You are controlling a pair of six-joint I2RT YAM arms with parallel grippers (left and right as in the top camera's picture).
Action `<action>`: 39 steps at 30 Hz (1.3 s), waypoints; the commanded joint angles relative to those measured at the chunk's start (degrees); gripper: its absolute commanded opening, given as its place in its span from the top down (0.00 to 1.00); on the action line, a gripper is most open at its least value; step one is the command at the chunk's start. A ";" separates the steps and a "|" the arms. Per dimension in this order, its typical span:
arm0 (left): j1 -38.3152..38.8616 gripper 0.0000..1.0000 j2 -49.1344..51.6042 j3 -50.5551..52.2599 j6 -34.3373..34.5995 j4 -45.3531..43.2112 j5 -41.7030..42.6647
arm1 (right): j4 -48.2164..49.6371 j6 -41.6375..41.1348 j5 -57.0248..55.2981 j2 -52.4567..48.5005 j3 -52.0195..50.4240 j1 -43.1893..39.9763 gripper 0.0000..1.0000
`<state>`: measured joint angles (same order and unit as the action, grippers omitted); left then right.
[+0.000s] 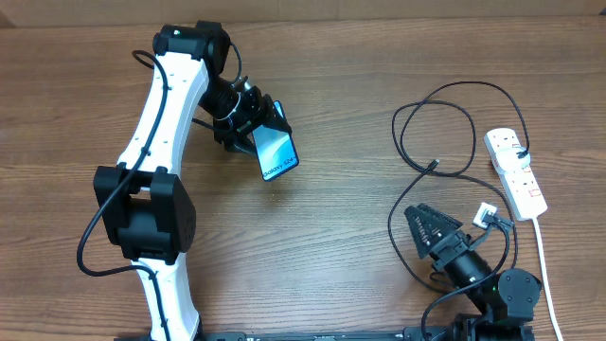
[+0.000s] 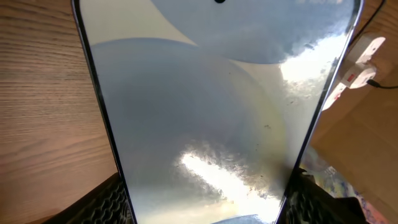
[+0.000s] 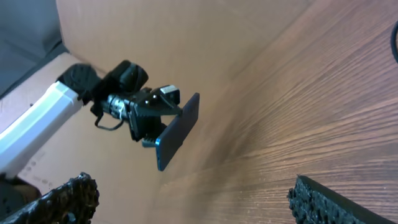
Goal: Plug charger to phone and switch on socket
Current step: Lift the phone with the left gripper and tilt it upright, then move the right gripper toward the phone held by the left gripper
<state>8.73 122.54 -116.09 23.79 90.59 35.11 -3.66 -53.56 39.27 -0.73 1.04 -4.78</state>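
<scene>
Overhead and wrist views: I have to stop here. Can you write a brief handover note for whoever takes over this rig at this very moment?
Claws: the left claw is shut on the phone, held tilted. The right claw is open and empty, beside the charger.
Things: the charger lies looped on the table, its plug tip free, left of the socket.
Done: phone in grasp.
To do: take the plug tip, plug it into the phone, switch on the socket. The switch state cannot be read here.
</scene>
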 commanded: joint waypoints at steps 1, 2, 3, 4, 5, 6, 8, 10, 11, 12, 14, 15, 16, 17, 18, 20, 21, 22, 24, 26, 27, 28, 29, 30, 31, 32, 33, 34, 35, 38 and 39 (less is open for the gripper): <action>-0.17 0.46 -0.07 -1.62 -0.26 -0.07 0.26 | -0.63 6.32 1.84 -0.09 -0.20 0.26 0.01; -0.17 0.46 -0.07 -1.62 -0.26 -0.07 0.24 | -1.55 7.02 1.51 -0.81 0.37 0.26 0.01; -0.17 0.46 -0.07 -1.62 -0.24 -0.07 0.24 | -3.26 8.20 1.07 -1.64 1.29 0.26 0.01; -0.17 0.46 -0.07 -1.62 -0.24 -0.15 0.26 | -5.70 10.01 0.15 -2.73 2.60 0.26 0.01; -0.17 0.46 -0.07 -1.62 -0.24 -0.28 0.26 | -7.87 11.61 -0.81 -3.74 3.89 0.26 0.01; -0.17 0.46 -0.07 -1.62 -0.20 -0.48 0.31 | -10.60 13.46 -2.16 -5.03 5.55 0.26 0.01; -0.07 0.46 -0.07 -1.62 0.39 -0.68 0.31 | -18.75 14.84 -7.54 -8.66 10.62 0.26 0.01; -0.04 0.46 -0.07 -1.62 0.70 -0.68 0.52 | -25.66 15.87 -11.08 -12.87 16.44 0.26 0.01; -0.04 0.46 -0.07 -1.62 0.90 -0.66 0.74 | -28.09 16.96 -11.56 -14.88 19.15 0.28 0.01; -0.04 0.46 -0.07 -1.62 1.09 -0.66 1.27 | -31.34 18.34 -12.02 -17.94 23.12 0.28 0.01; -0.04 0.46 -0.07 -1.62 1.05 -0.63 3.58 | -36.30 19.98 -12.41 -22.69 29.29 0.28 0.01; -0.04 0.46 -0.07 -1.62 1.01 -0.57 5.33 | -39.52 21.09 -12.59 -25.62 33.03 0.28 0.01; -0.02 0.46 -0.07 -1.62 0.85 -0.42 6.69 | -41.35 21.09 -12.92 -27.12 34.95 0.28 0.01; -0.02 0.46 -0.07 -1.62 0.33 -0.22 8.63 | -44.50 21.09 -13.44 -29.70 38.05 0.28 0.01; -0.02 0.46 -0.07 -1.62 -0.15 0.17 10.27 | -46.56 21.07 -13.81 -31.41 39.95 0.28 0.01; -0.04 0.46 -0.07 -1.62 -0.83 1.25 12.87 | -50.10 21.05 -13.90 -34.75 42.93 0.28 0.01; -0.04 0.46 -0.07 -1.62 -1.25 1.70 13.46 | -51.34 21.03 -13.68 -36.20 43.69 0.28 0.01; -0.11 0.46 -0.07 -1.62 -1.64 2.34 14.19 | -52.26 20.96 -13.27 -37.42 43.91 0.28 0.01; -0.09 0.46 -0.07 -1.62 -1.99 3.08 14.58 | -54.05 20.61 -11.87 -39.28 43.89 0.28 0.01; -0.09 0.46 -0.07 -1.62 -2.01 3.67 14.75 | -55.30 20.63 -9.77 -41.00 43.89 0.37 0.01; -0.09 0.46 -0.07 -1.62 -2.01 3.65 14.73 | -55.43 20.63 -8.59 -41.88 43.87 0.48 0.01; -0.09 0.46 -0.07 -1.62 -1.99 3.50 14.58 | -55.10 20.63 -7.48 -42.71 43.87 0.74 0.00; -0.09 0.46 -0.07 -1.62 -1.99 3.21 14.45 | -54.38 20.63 -6.58 -43.36 43.87 1.03 0.00; -0.09 0.46 -0.07 -1.62 -1.97 2.49 14.45 | -52.92 20.63 -5.49 -44.26 43.85 1.57 0.00; -0.09 0.46 -0.07 -1.62 -1.95 1.66 14.43 | -51.54 20.61 -5.18 -44.87 43.74 2.05 0.00; -0.09 0.46 -0.07 -1.62 -1.90 0.61 14.36 | -49.18 20.52 -5.01 -45.55 43.36 2.73 0.00; -0.09 0.46 -0.07 -1.62 -1.44 -0.33 14.23 | -47.01 20.35 -5.03 -46.18 42.93 3.41 0.00; -0.09 0.45 -0.07 -1.62 -0.48 -1.60 13.73 | -44.09 20.37 -5.03 -47.10 42.34 4.24 0.00; -0.09 0.45 -0.07 -1.62 0.63 -2.78 13.22 | -41.79 20.41 -5.05 -47.98 41.92 4.92 0.00; -0.09 0.45 -0.07 -1.62 4.90 -7.61 12.48 | -34.88 20.68 -5.07 -52.24 41.66 7.43 0.00; -0.09 0.44 -0.07 -1.62 6.93 -9.46 12.48 | -31.95 20.76 -5.07 -53.92 41.66 8.74 0.00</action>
<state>8.73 122.54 -116.29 25.45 84.07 46.24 -39.44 -33.52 33.23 -51.37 43.38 1.43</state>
